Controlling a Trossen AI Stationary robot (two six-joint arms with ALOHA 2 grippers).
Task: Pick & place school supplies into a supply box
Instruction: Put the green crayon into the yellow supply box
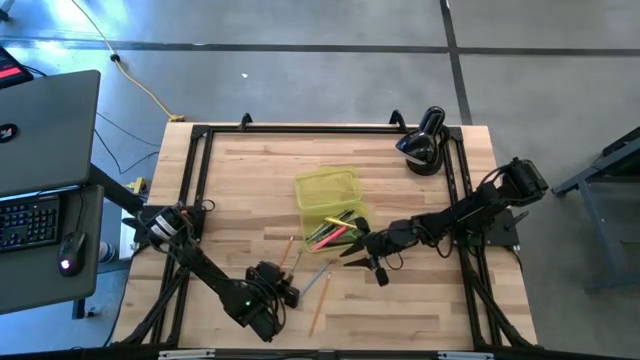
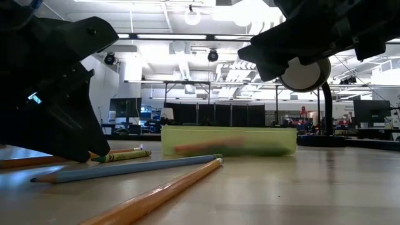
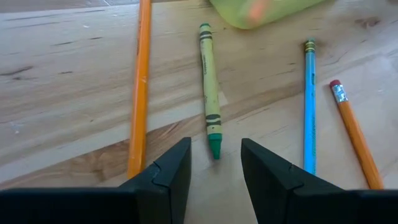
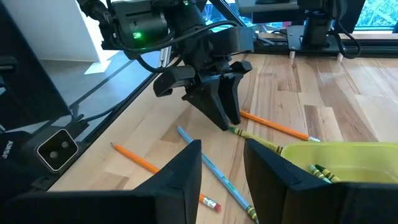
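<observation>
My left claw (image 3: pixel 215 180) hangs spread and empty over the green crayon (image 3: pixel 210 87), low near the table's (image 1: pixel 420 310) front edge. My right claw (image 4: pixel 222 177), also spread and empty, sits just beside the yellow-green box (image 1: pixel 327 195) mid-table. Inside the box lie several pens and crayons (image 1: pixel 335 232); an orange pencil (image 3: pixel 140 87), a blue pencil (image 3: pixel 309 106) and another orange pencil (image 3: pixel 354 134) lie outside it.

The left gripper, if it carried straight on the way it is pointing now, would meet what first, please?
Most likely the green crayon: its tip lies just ahead of the open left gripper, between the fingers. Beyond it lies the supply box.
</observation>
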